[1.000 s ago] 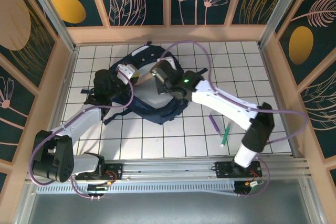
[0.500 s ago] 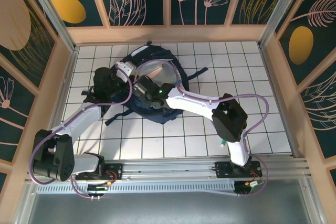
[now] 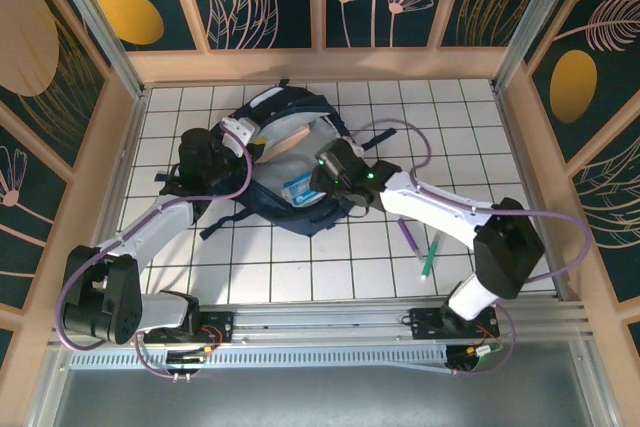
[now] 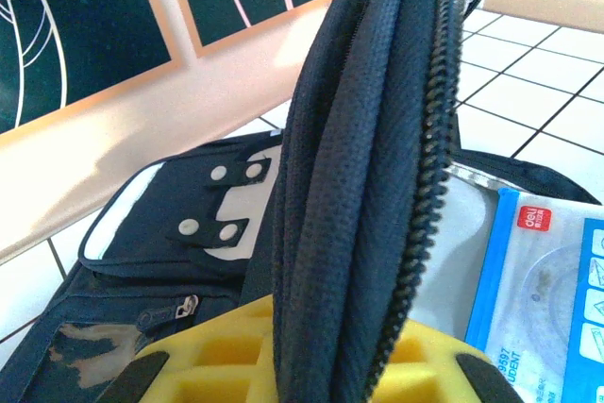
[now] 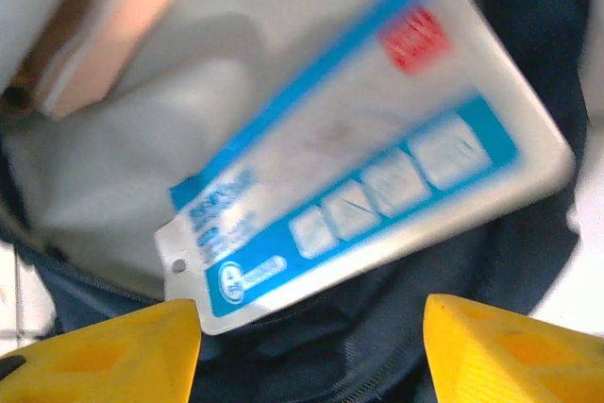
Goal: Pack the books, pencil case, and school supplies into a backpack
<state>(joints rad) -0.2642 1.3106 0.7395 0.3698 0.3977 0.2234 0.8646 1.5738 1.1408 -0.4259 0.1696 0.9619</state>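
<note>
The navy backpack lies open on the tiled table. My left gripper is shut on its zipper rim and holds the opening up, the fabric running between the yellow fingers. A blue-and-white supplies packet lies inside on the grey lining. My right gripper hovers open just over the packet, nothing between its fingers. The purple pen and green pen lie on the tiles to the right. The navy book is out of view.
A tan flat slab leans inside the backpack's far side. Black straps trail toward the left arm. Wooden walls ring the table. Open tiles stretch in front of the backpack.
My right gripper reached left into the backpack, then drew back right. The blue-and-white packet now lies free in the opening. The left gripper kept its hold on the rim.
</note>
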